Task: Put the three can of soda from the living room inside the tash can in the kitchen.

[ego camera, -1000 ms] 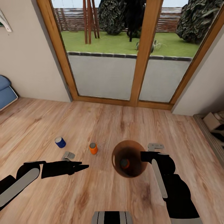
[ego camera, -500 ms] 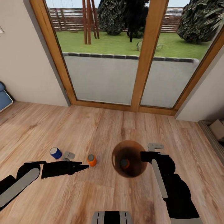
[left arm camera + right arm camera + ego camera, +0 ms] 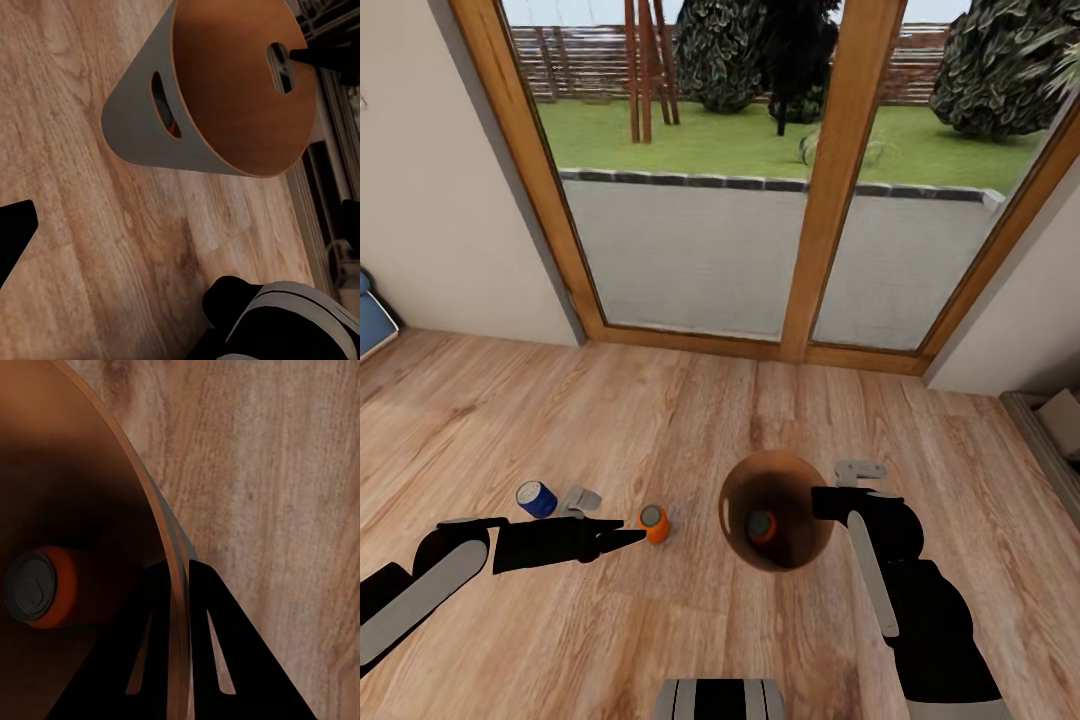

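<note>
On the warm wood-plank floor, the right gripper pinched the dark grey tapered bin rim — left gripper's fingers spread wide open beside an orange can.

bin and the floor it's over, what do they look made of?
Small round tapered bin: matte grey outside, tan inside with faint grain, likely moulded plywood or veneer; thin wall, slot handles. Right pincer straddles its rim. Warm plank floor: wood or wood-look laminate, visible grain, knots, seams, satin sheen.
</note>
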Available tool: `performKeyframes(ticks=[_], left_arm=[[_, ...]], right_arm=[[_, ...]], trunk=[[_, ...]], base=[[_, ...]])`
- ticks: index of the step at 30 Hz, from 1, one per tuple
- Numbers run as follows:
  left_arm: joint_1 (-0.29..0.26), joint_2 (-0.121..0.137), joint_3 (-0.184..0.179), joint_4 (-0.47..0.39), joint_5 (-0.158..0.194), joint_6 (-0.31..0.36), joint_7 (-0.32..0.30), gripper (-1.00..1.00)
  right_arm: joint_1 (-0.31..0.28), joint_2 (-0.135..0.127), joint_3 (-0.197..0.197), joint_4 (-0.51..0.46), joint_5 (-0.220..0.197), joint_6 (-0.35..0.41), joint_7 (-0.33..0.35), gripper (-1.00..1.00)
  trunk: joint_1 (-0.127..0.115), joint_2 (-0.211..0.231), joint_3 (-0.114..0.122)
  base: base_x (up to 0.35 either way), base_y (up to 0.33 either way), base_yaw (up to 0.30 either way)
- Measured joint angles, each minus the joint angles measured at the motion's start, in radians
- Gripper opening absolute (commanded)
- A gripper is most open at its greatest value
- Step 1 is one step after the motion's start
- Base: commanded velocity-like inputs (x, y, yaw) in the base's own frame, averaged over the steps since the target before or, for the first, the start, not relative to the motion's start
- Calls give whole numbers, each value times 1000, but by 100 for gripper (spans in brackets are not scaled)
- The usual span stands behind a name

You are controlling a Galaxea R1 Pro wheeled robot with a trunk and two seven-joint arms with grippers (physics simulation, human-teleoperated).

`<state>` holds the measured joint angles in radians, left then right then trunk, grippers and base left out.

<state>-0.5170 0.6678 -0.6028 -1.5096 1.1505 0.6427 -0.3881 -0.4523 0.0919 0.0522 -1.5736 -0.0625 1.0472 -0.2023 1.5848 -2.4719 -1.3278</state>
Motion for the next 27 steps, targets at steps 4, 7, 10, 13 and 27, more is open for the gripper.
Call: performKeyframes(ticks=[4,7,10,13,27], left_arm=[[0,0,0,-1,0,-1,0,100],[0,0,0,-1,0,-1,0,100],[0,0,0,-1,0,-1,0,100],[0,0,0,-1,0,-1,0,100],[0,0,0,-1,0,-2,0,100]], right_arm=[[0,0,0,0,-2,0,0,-100],[0,0,0,0,-2,0,0,-100],[0,0,0,0,0,0,0,-100],[0,0,0,0,-1,0,0,-100],[0,0,0,0,-1,0,0,-100]], trunk=[[0,0,0],[0,0,0],[0,0,0],[0,0,0],[0,0,0]], base=[[0,0,0],[0,0,0],[0,0,0],[0,0,0],[0,0,0]])
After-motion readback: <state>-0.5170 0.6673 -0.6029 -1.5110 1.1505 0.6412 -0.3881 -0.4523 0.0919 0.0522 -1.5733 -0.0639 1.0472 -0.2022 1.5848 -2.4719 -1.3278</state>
